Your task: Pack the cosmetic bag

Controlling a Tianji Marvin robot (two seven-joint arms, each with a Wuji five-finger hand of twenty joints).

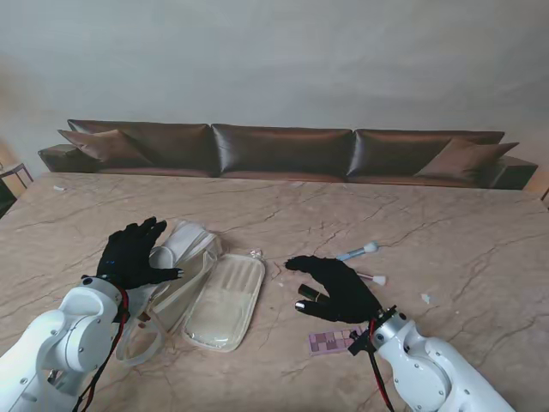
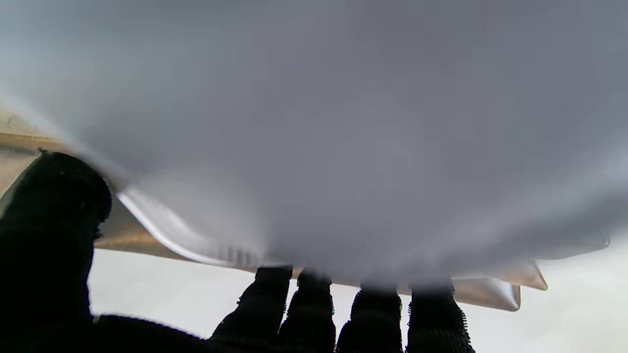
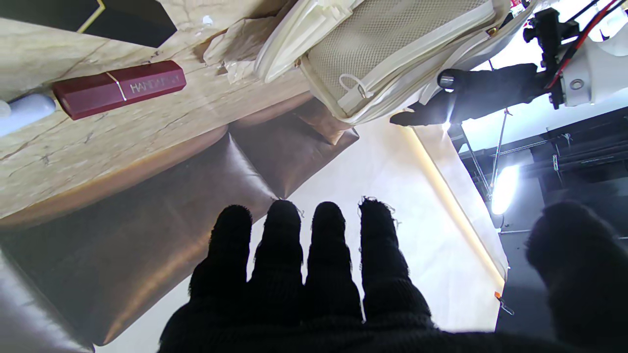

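On the marble desk (image 1: 446,223), the left hand (image 1: 130,254) hovers open by the open cosmetics bag (image 1: 206,287) at its left edge, while the right hand (image 1: 339,287), fingers spread and empty, hovers right of it over a red lipstick (image 3: 119,89).

Brown sofa (image 1: 283,150), pale wall (image 1: 274,51), marble table (image 1: 446,232)

Cream mesh bag (image 3: 392,54), dark red lipstick (image 3: 120,89), black gloves on both hands, beige veined marble table (image 1: 446,232), brown sofa (image 1: 283,150).
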